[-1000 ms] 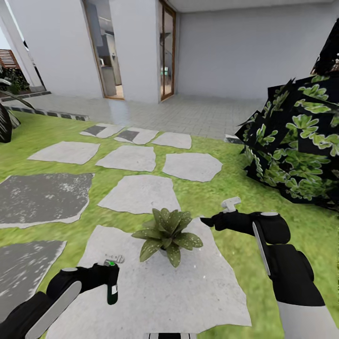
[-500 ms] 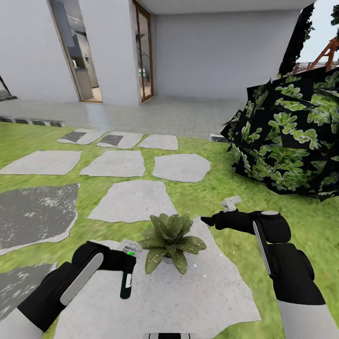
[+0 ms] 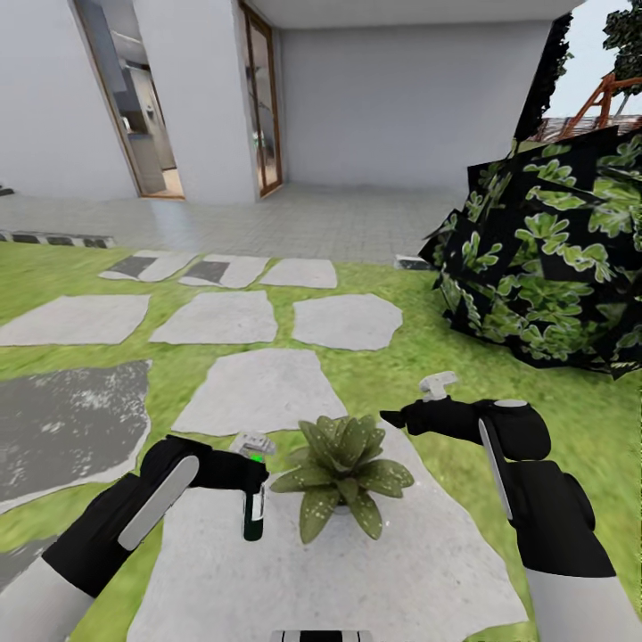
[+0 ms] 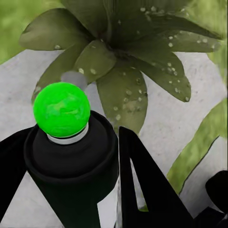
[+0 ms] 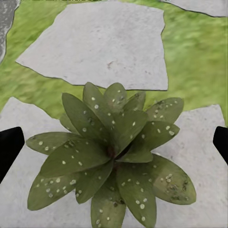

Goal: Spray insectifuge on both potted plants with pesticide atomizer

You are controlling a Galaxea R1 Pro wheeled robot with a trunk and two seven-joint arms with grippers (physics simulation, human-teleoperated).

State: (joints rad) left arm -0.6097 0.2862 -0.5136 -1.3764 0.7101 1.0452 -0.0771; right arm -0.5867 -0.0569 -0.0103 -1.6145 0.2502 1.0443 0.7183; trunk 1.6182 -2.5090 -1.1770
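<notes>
On the near stepping stone: one potted plant (image 3: 343,464) sits on a large pale slab (image 3: 267,571), lawn (image 3: 392,374) around it.
Atomizer location: pesticide atomizer (image 3: 254,513) is held just left of the plant, off the ground, apart from the leaves as far as the head view shows.
Left gripper (image 3: 254,464): fingers clamped on the atomizer's upper body; the left wrist view shows a dark finger (image 4: 142,190) pressed against the bottle.
Right gripper (image 3: 397,417): hovers just right of and beyond the plant, empty; the right wrist view shows its tips at both edges, spread wide, the plant between them.
Atomizer axis: long axis near vertical in the head view; cap end up at the gripper, base hanging down toward the slab.
Tip: reads green (image 4: 61,109) here, with the plant's leaves directly beyond it in the left wrist view.
Progress, done: pickup complete, bottle brought alongside the first plant.
Progress, left: judged early; no spray visible, leaves show no coating I can tell; second plant to be found.
Far right: large dark bush (image 3: 553,259).
</notes>
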